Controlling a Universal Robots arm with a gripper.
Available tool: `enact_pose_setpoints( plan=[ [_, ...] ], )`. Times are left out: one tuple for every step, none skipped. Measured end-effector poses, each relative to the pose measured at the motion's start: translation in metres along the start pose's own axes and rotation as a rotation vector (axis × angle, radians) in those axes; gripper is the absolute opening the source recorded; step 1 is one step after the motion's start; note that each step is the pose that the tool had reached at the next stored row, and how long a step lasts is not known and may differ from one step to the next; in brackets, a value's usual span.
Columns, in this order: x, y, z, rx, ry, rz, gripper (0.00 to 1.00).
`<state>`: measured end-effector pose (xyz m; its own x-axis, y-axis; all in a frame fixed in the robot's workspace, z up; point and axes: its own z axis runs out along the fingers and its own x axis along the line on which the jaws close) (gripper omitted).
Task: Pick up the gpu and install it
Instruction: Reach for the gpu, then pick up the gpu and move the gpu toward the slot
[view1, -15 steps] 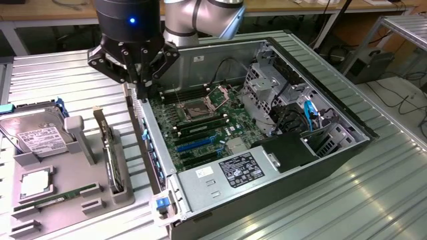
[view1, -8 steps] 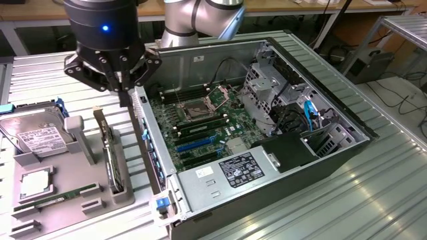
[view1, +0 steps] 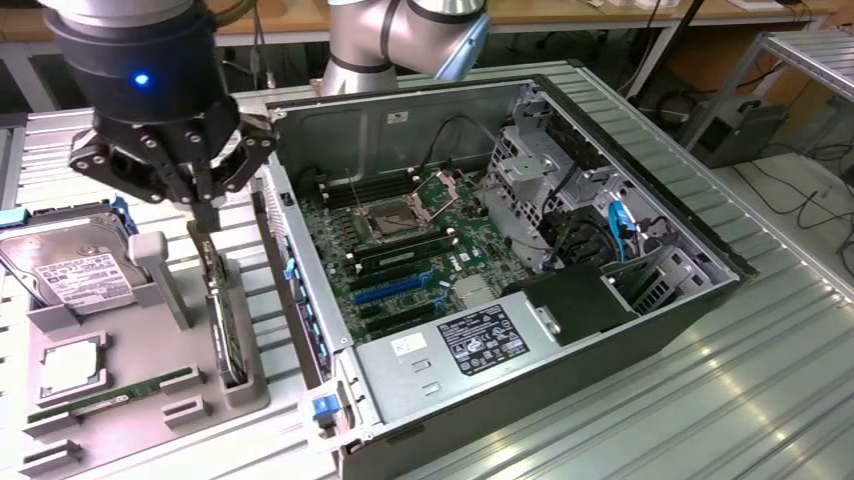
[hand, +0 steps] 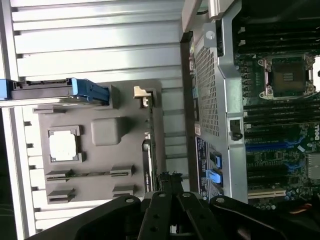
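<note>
Hiding top edge of upright gpu: clamped tool.

A ribbed metal table carries an open computer case and, just beside it, a grey parts holder.

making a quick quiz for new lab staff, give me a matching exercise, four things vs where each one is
Things: 1 gpu; 2 hard drive; 3 RAM stick; 4 tool.
Places: a green, standing on edge in the grey tray; b just above the gpu; c on edge in a tray slot; d exterior view's left, white label facing the camera.
Pairs: 1c; 2d; 3a; 4b.
</note>
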<state>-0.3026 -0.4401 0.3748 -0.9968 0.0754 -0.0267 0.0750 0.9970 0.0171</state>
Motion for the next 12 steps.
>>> enact_pose_setpoints(
  plan=[
    [0.005,-0.0004,0.0016,0.0001,0.0001,0.000,0.11],
    [0.009,-0.0008,0.0032,0.0001,0.0002,0.000,0.11],
    [0.014,-0.0017,0.0054,0.0000,0.0001,0.000,0.11],
    [0.018,-0.0025,0.0072,0.0000,0.0002,0.000,0.11],
    [0.020,-0.0035,0.0109,0.0000,0.0003,0.000,0.11],
    [0.021,-0.0035,0.0115,0.0006,0.0009,0.000,0.11],
    [0.021,-0.0035,0.0115,0.0006,0.0009,0.000,0.11],
    [0.021,-0.0035,0.0115,0.0006,0.0009,0.000,0.11],
    [0.021,-0.0035,0.0116,0.0006,0.0008,0.000,0.11],
    [0.021,-0.0035,0.0116,0.0006,0.0008,0.000,0.11],
    [0.021,-0.0035,0.0116,0.0006,0.0008,0.000,0.11],
    [0.021,-0.0035,0.0115,0.0006,0.0008,0.000,0.11]
  ],
)
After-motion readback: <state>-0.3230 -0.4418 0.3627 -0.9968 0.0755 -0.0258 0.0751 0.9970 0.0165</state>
